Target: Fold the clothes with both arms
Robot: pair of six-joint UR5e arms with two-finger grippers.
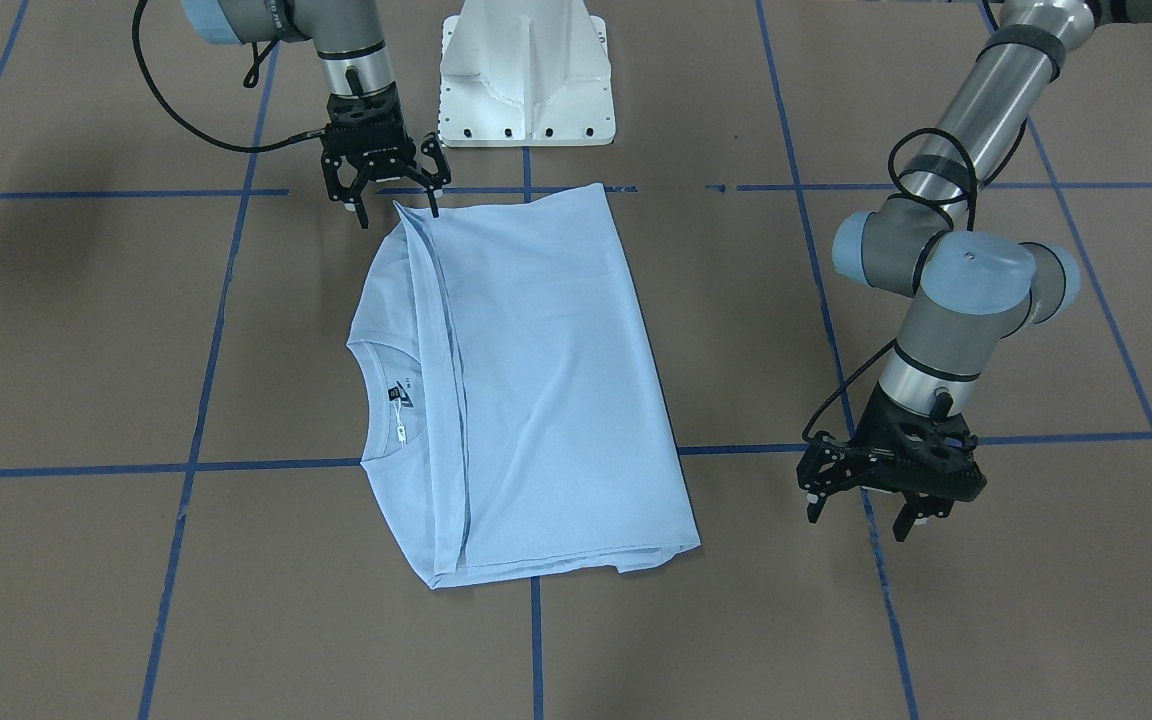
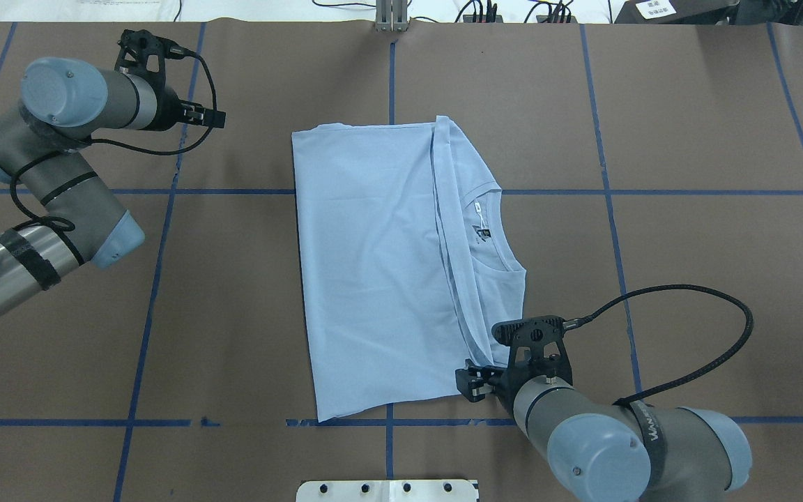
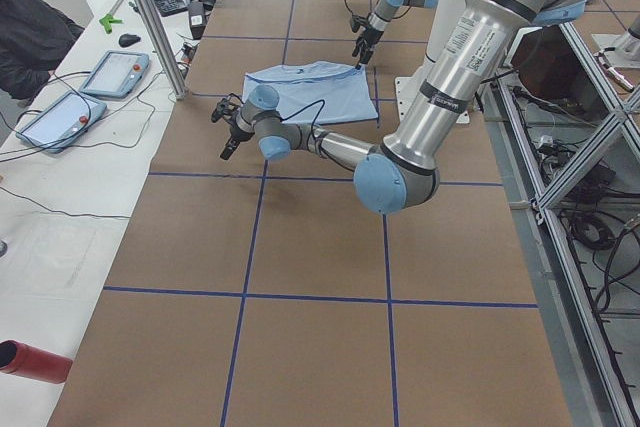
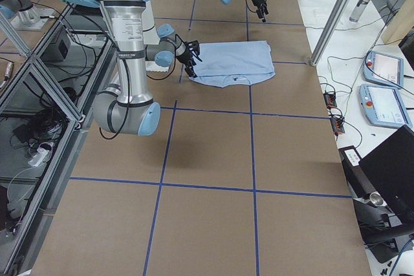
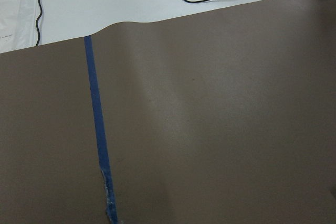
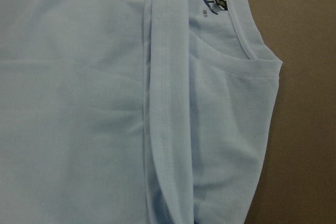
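The light blue T-shirt lies folded flat on the brown table, its body doubled over so the ribbed collar and dark neck label show along one side. My right gripper hovers open at the shirt's corner nearest the robot base, its fingers on either side of the folded edge. The right wrist view shows the shirt's hem strip and collar close below. My left gripper is open over bare table, well clear of the shirt's other side. The left wrist view shows brown paper and tape, with a white surface and black cables beyond.
The white pedestal base stands just behind the shirt. Blue tape lines grid the brown paper. Beyond the table's far edge run cables, with teach pendants and a red cylinder on the side bench.
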